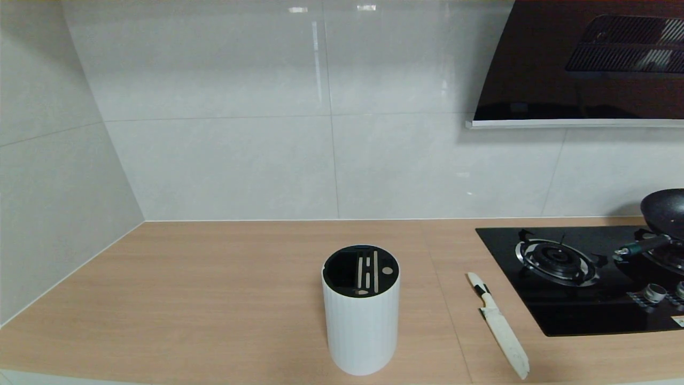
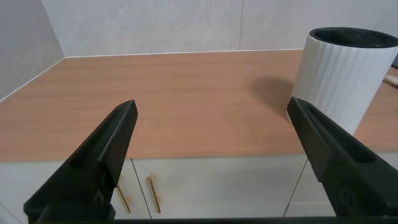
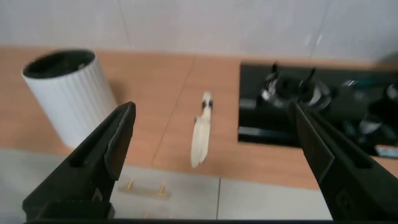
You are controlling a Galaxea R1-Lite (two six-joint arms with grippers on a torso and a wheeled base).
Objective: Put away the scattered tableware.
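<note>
I have one knife holder point(image 1: 361, 315) standing upright on the wood-grain countertop point(image 1: 214, 289): a white cylinder with fine vertical ribbing and a black top insert, cut with a wide pocket and a few narrow slots. To its right lies one knife point(image 1: 499, 323), flat on the counter between the holder and the hob point(image 1: 582, 299), apart from both. It has a pale, speckled blade and a white handle with a black band, with the handle end toward the wall and the tip near the front edge. The hob is glossy black glass, with one round metal burner ring point(image 1: 556, 259) open to view and one dark, rounded wok point(image 1: 665, 211) sitting over a second. Smooth grey tiles point(image 1: 240, 160) back the counter. My left gripper point(image 2: 211, 109) hovers off the counter's front edge with its two dark, wedge-shaped fingers spread wide and nothing between them, the holder point(image 2: 342, 74) ahead of it. My right gripper point(image 3: 212, 112) is likewise spread and empty, with the knife point(image 3: 200, 130) framed between its fingers farther off on the counter.
</note>
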